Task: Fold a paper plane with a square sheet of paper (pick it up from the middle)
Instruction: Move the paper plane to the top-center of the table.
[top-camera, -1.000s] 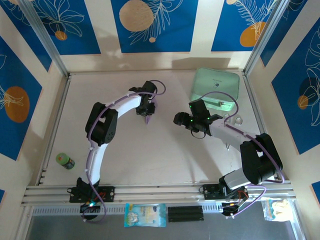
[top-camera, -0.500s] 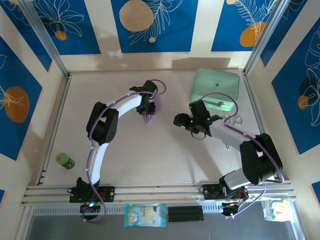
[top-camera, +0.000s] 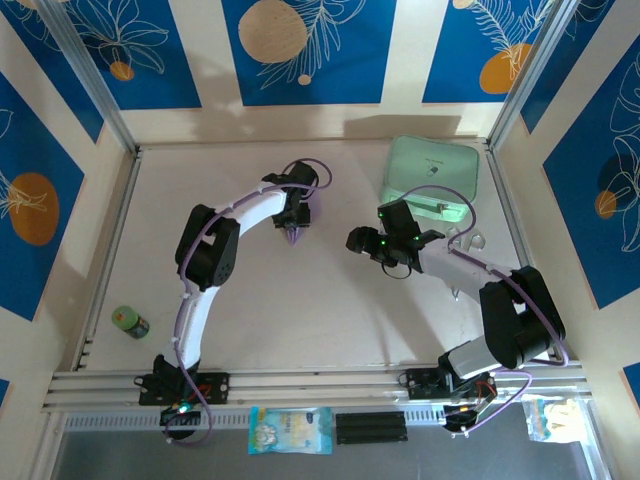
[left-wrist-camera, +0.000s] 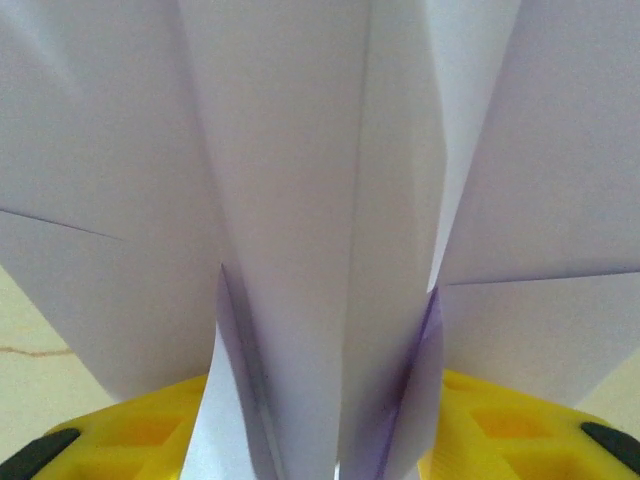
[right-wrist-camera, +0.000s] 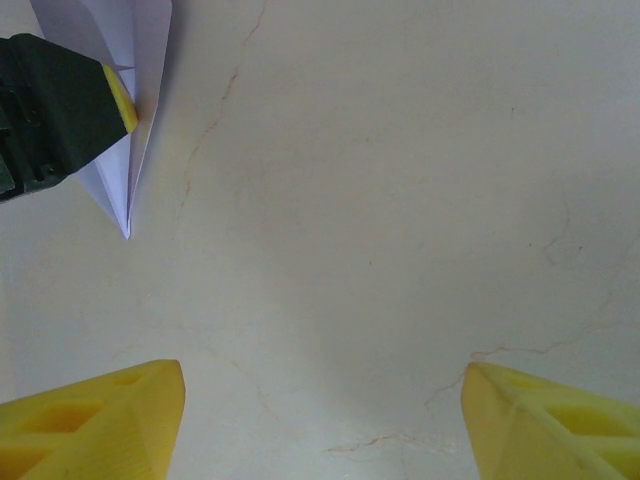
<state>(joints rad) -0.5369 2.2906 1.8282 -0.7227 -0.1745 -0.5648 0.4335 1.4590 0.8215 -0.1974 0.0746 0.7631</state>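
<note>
Just left of centre in the overhead view, the left gripper (top-camera: 293, 220) points down at the table (top-camera: 300, 320) with the paper plane (top-camera: 305, 207) under it. The plane's lilac nose aims toward the bottom of the frame. Along the lower edge of the left wrist view, its yellow pads (left-wrist-camera: 140, 430) sit apart in the two corners. The plane's centre folds run loosely between them, not squeezed flat; whether either pad touches the paper I cannot tell. Across the bottom of the right wrist view, the right gripper (right-wrist-camera: 320, 420) hovers over bare table, its jaws wide apart around nothing. At that view's upper left, the plane's pointed nose shows beside a black finger of the left gripper. A mint-green case (top-camera: 432, 178) lies at the upper right overhead.
</note>
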